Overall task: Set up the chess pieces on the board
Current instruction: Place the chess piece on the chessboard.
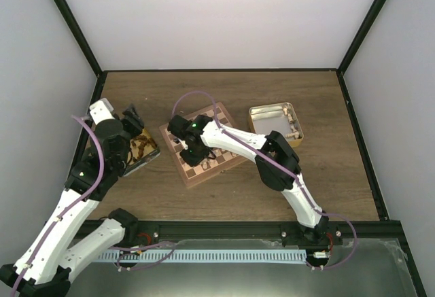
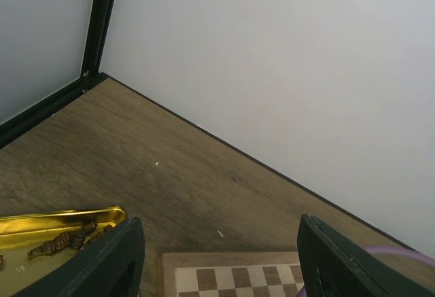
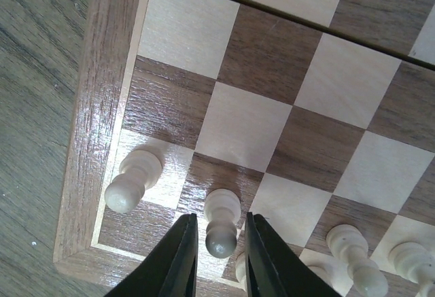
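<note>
Inside the white-walled booth, your wooden table (image 1: 224,86) carries the board (image 1: 216,164) just left of centre. Your right gripper (image 3: 219,222) sits at one board corner, jaws narrow, straddling a pale pawn (image 3: 221,232) with slivers of gap showing. Only the wrist cam catches that. Your left gripper (image 2: 219,223) hangs wide and empty beside the gold tin (image 2: 61,219).

1. Nothing readable is showing up in any of the views: no text, labels, brands, numbers or signs.
2. The board (image 3: 88,141) is showing only plain wood on its rim and squares, with no lettering or digits on it.
</note>
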Controlling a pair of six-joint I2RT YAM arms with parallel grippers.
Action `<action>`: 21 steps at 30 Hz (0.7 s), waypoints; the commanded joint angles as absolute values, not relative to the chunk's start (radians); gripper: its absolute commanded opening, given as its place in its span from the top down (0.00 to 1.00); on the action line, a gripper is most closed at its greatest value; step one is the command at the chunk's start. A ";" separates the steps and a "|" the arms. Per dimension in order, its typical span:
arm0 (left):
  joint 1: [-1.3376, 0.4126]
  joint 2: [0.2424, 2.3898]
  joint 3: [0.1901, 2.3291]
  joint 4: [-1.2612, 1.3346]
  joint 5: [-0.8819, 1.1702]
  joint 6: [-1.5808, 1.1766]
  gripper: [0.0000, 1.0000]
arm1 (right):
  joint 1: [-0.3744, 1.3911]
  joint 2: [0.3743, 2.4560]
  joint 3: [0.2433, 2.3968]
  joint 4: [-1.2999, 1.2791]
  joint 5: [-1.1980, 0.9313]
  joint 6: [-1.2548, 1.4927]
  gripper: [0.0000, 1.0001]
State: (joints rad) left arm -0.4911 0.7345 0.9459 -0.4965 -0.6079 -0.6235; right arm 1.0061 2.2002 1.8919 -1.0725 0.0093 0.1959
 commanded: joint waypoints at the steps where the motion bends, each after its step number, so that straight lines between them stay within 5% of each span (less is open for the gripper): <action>1: -0.488 0.730 0.934 -0.488 -0.606 -0.615 0.37 | 1.017 2.206 1.935 -1.084 0.021 0.188 0.78; 9: -0.488 0.727 0.936 -0.489 -0.600 -0.616 0.36 | 1.017 2.177 1.936 -1.044 0.025 0.214 0.77; 21: -0.488 0.690 0.929 -0.446 -0.527 -0.563 0.33 | 0.880 1.870 1.692 -0.778 0.165 0.449 0.58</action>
